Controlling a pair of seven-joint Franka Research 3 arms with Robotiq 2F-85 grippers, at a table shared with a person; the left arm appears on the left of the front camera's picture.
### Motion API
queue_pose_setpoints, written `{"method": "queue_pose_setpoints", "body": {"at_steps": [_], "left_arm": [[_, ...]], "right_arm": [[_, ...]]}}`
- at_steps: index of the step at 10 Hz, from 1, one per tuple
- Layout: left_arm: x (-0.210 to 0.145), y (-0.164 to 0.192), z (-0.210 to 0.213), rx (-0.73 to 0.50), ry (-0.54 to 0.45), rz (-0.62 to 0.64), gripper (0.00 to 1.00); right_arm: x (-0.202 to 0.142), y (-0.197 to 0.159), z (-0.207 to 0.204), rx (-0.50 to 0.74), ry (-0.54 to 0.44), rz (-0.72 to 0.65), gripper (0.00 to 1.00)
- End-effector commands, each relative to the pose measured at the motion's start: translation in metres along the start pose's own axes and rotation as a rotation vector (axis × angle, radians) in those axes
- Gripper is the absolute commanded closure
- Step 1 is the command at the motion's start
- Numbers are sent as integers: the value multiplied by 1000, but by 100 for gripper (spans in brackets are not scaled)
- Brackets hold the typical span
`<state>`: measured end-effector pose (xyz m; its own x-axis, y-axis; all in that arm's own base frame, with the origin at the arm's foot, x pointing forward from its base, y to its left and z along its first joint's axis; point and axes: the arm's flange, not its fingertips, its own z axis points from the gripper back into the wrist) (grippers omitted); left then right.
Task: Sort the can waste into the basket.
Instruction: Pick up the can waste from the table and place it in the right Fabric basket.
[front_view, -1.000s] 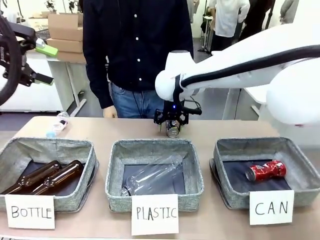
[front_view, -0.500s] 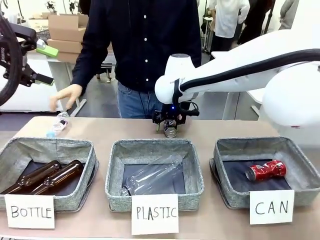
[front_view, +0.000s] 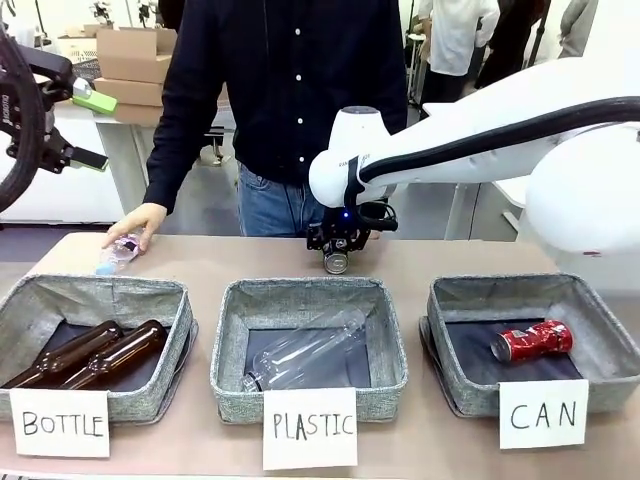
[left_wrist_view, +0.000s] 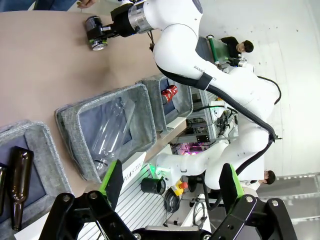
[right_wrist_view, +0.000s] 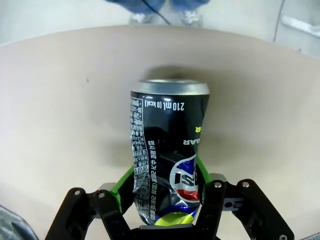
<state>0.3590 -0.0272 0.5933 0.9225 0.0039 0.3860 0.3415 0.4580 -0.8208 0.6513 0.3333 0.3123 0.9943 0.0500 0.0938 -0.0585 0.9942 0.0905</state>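
Observation:
My right gripper (front_view: 337, 252) is shut on the dark blue-black can (front_view: 335, 263), low over the far middle of the table, behind the PLASTIC basket. In the right wrist view the dented can (right_wrist_view: 167, 150) sits between the green pads of that gripper (right_wrist_view: 166, 197). The red can (front_view: 532, 341) lies on its side in the grey CAN basket (front_view: 612, 332) at the front right. My left gripper (left_wrist_view: 172, 186) is open and holds nothing, raised high at the left (front_view: 92, 128). From there I see the dark can (left_wrist_view: 94, 39) and the red can (left_wrist_view: 170, 92) farther off.
The PLASTIC basket (front_view: 228, 345) in the middle holds a clear bottle (front_view: 305, 350). The BOTTLE basket (front_view: 20, 300) at left holds two brown glass bottles (front_view: 95, 352). A person stands at the far side with a hand (front_view: 135, 222) on a clear plastic bottle (front_view: 117, 252) at the far left.
The person's hand has come out and down onto the plastic bottle at the far left. My right gripper has shifted slightly left with the dark can.

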Motion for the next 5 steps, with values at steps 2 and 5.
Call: {"method": "queue_pose_setpoints", "body": {"at_steps": [2,5], "left_arm": [[-1,-3,3,15,12,8,0],[-1,-3,3,15,12,8,0]], "right_arm": [[-6,-11,11,11,-10,22,100],[-42,-38,101,114,-79,158,100]]}}
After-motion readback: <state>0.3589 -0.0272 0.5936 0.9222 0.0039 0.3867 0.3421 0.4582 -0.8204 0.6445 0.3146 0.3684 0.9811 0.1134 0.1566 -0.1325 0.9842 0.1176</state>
